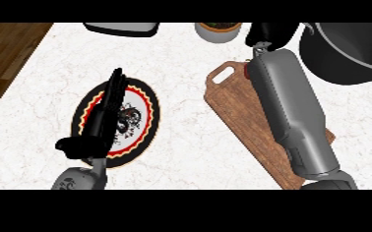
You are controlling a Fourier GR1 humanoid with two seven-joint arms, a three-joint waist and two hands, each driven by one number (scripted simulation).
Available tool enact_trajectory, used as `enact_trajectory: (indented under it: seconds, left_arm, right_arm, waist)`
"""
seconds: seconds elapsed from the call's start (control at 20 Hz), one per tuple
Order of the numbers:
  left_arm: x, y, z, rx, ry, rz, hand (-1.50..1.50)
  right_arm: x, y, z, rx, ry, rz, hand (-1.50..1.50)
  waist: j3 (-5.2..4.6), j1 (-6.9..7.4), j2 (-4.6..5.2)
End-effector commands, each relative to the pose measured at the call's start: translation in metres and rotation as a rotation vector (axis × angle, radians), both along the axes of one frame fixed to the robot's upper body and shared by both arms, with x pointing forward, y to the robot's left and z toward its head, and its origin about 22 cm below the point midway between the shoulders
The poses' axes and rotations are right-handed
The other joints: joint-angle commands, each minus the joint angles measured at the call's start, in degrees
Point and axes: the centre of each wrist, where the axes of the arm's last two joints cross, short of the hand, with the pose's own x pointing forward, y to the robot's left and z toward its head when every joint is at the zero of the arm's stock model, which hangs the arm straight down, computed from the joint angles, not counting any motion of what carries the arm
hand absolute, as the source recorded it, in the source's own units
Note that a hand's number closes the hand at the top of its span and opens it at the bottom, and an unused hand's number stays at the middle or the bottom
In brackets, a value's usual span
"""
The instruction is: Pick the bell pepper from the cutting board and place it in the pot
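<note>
- Head view: the right hand [270, 33] reaches past the far end of the cutting board [234, 103], near the pot [341, 54]; I cannot tell whether it is spread or pinching anything.
- A bit of the red bell pepper shows at the far end of the board, beside the right forearm.
- Likely step: picking the pepper from the board. Do it well by getting the fingers around it before lifting.
- The left hand [102, 128] rests straight-fingered over a patterned plate [145, 113].
- Materials: grained wooden board with handle hole, dark smooth round pot, white marbled desk [181, 59].
</note>
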Motion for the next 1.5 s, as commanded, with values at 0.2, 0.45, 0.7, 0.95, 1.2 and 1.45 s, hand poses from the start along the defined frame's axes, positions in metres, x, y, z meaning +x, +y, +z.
enact_trajectory:
  seconds: [0.2, 0.45, 0.7, 0.95, 1.2, 1.45]
  left_arm:
    - [-0.008, 0.009, -0.011, 0.023, 0.018, 0.060, 0.00]
    - [-0.008, 0.022, -0.011, 0.006, 0.017, 0.049, 0.00]
    - [-0.006, 0.015, -0.006, -0.006, 0.019, 0.065, 0.00]
    - [-0.016, 0.015, -0.011, -0.001, 0.019, 0.094, 0.00]
    - [-0.023, 0.025, -0.018, 0.003, 0.030, 0.110, 0.00]
    - [-0.014, 0.026, -0.011, -0.004, 0.026, 0.098, 0.00]
  right_arm:
    - [0.028, 0.013, 0.024, -0.066, -0.108, -0.202, 1.50]
    - [0.040, -0.009, 0.027, -0.062, -0.113, -0.307, 1.50]
    - [0.046, -0.051, 0.013, -0.062, -0.103, -0.341, 1.50]
    - [0.048, -0.082, 0.016, -0.061, -0.107, -0.372, 1.50]
    - [0.042, -0.126, -0.011, -0.044, -0.076, -0.396, 1.50]
    - [0.034, -0.162, -0.027, 0.054, -0.047, -0.376, 1.50]
  waist:
    - [0.13, -1.88, -0.35]
    - [0.13, -2.44, -0.22]
    - [0.21, -4.17, -0.68]
    - [0.22, -4.94, -1.16]
    - [0.24, -5.43, -1.30]
    - [0.29, -5.43, -1.12]
